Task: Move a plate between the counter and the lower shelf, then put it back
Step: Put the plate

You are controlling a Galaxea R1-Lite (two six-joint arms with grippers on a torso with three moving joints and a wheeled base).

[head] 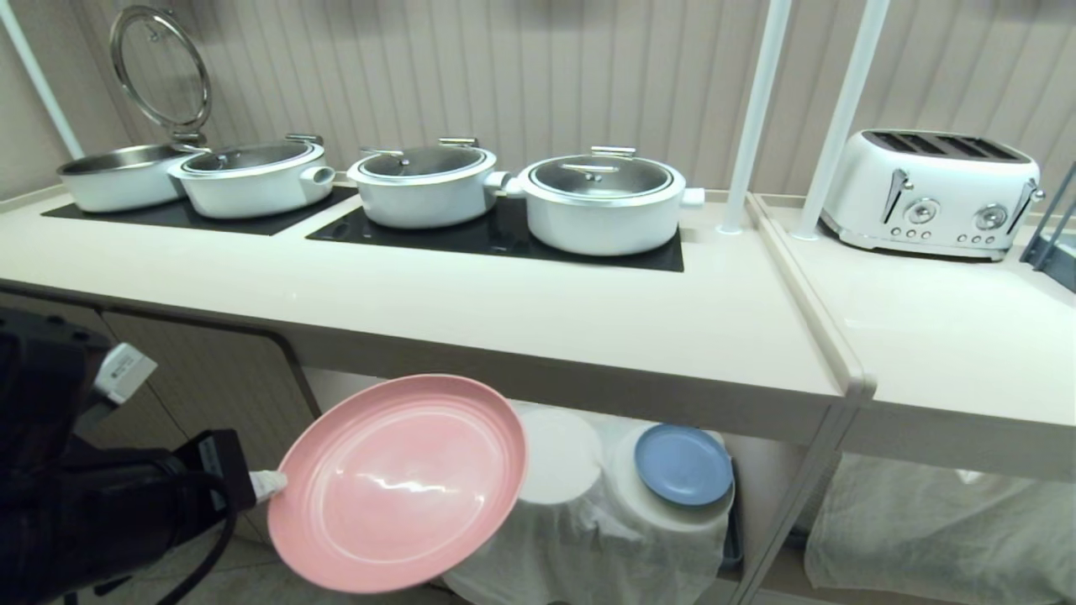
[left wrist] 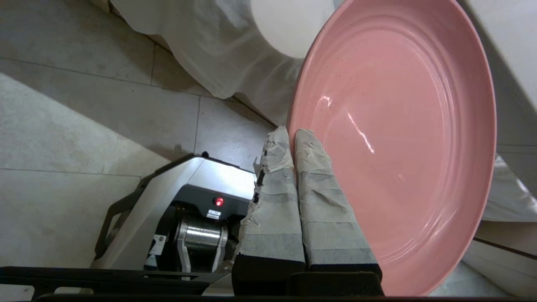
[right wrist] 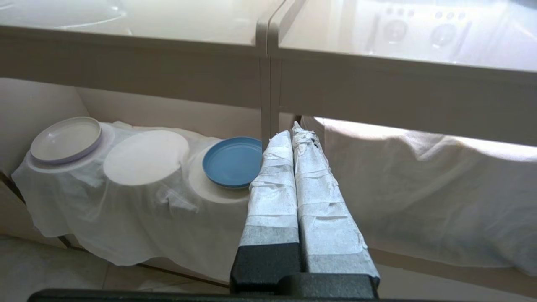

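The pink plate (head: 399,483) hangs tilted in the air below the front edge of the counter (head: 504,302) and in front of the lower shelf (head: 580,521). My left gripper (head: 269,483) is shut on the plate's left rim. In the left wrist view its taped fingers (left wrist: 310,167) pinch the rim of the plate (left wrist: 398,138), one on each face. My right gripper (right wrist: 292,132) is shut on nothing, off to the right and facing the lower shelf (right wrist: 147,157); the head view does not show it.
A blue plate (head: 683,464) lies on the shelf's right mound and a cream plate (right wrist: 66,139) on the left one. Several white pots (head: 601,202) stand on the hob panels. A toaster (head: 929,189) and two white poles (head: 756,109) are at the right. My base (left wrist: 184,209) is on the floor.
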